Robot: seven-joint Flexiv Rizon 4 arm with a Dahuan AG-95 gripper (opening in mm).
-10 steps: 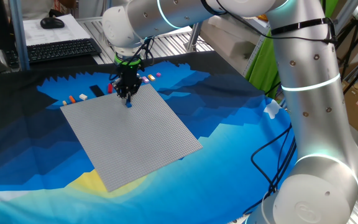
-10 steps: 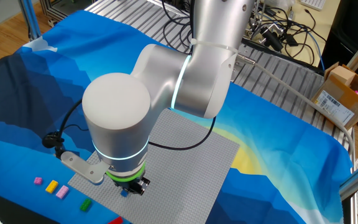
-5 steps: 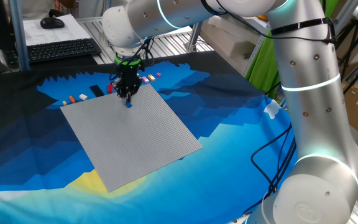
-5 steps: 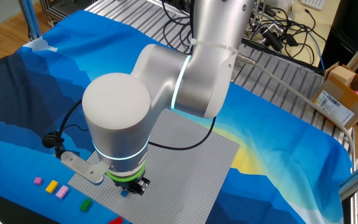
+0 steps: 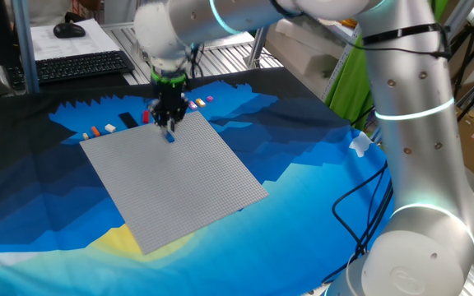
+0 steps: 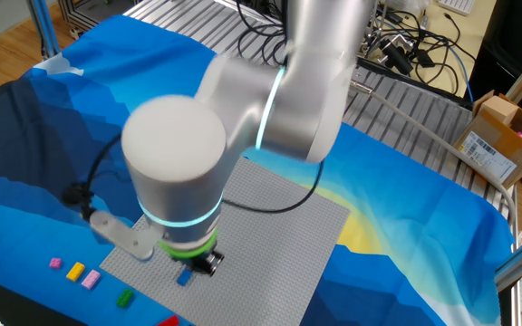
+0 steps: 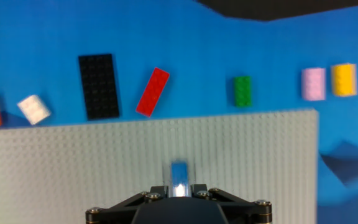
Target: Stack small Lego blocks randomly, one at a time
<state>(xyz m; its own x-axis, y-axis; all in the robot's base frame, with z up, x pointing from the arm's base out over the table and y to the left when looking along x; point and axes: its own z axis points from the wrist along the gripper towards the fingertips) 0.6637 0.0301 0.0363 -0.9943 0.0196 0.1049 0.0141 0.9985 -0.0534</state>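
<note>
The blue brick (image 7: 178, 172) below the gripper (image 7: 179, 190), rigid, light and slick, is best pinched across flat sides; jaw state cannot be told.

Glossy smooth silver arm shell (image 5: 401, 123), matt studded grey plastic baseplate (image 5: 171, 185), soft wrinkled blue cloth (image 5: 303, 181)

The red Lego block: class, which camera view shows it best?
The hand view: the red Lego block lies whole and unobstructed beyond the baseplate. One fixed view shows a red speck beside the gripper; the other shows a sliver at the frame's bottom.
</note>
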